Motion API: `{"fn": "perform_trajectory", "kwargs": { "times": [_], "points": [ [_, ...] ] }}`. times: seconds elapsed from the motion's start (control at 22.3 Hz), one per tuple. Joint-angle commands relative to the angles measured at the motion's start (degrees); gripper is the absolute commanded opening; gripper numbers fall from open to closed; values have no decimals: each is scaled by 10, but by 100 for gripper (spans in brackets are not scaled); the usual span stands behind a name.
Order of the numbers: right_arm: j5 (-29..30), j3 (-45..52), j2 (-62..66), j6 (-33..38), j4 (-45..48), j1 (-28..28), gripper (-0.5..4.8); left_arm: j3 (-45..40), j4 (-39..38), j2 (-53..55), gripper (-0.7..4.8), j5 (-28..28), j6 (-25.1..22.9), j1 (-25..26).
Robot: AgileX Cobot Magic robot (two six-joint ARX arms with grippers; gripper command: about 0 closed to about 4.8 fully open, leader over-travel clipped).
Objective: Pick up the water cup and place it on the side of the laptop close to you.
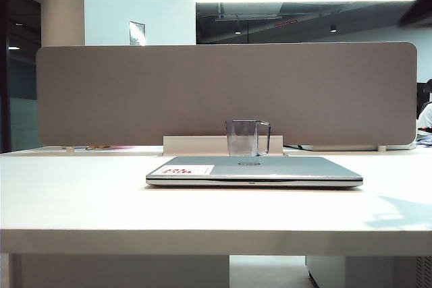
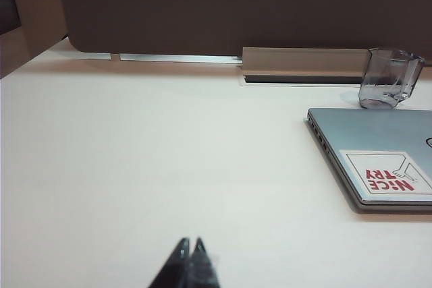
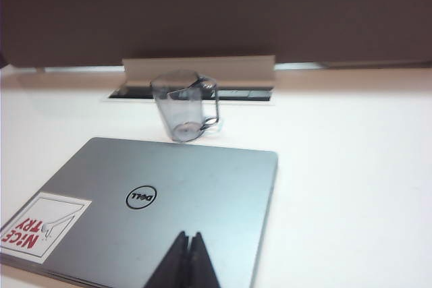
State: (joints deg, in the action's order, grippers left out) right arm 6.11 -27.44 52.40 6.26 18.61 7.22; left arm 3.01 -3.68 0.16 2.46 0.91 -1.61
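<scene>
The left gripper (image 2: 190, 244) is held well above the level of the bare white counter (image 2: 169, 160), its fingertips pressed together and clenched on nothing, well apart from the laptop's corner. The right gripper (image 3: 187, 237) is likewise clenched with nothing between its tips, held high, off to the right and short of the laptop (image 3: 169, 200), whose lid is closed, with a round logo in the middle and a white-and-red sticker (image 3: 42, 226) at one corner. Just beyond the laptop's far edge the water cup (image 3: 183, 107) stands upright on the counter, its angular handle turned sideways. Behind it a brown partition panel (image 1: 223, 92) rises along the counter's back edge.
</scene>
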Motion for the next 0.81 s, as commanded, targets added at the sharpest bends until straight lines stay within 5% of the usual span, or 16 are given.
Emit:
{"fn": "perform_trajectory", "kwargs": {
  "times": [0.04,0.81],
  "points": [
    [1,-28,65,2,58,17,-3,0,7,1,-3,1,0,-1],
    [31,-268,443,1,121,35,-1,0,-6,1,-3,1,0,-1]
  ]
}}
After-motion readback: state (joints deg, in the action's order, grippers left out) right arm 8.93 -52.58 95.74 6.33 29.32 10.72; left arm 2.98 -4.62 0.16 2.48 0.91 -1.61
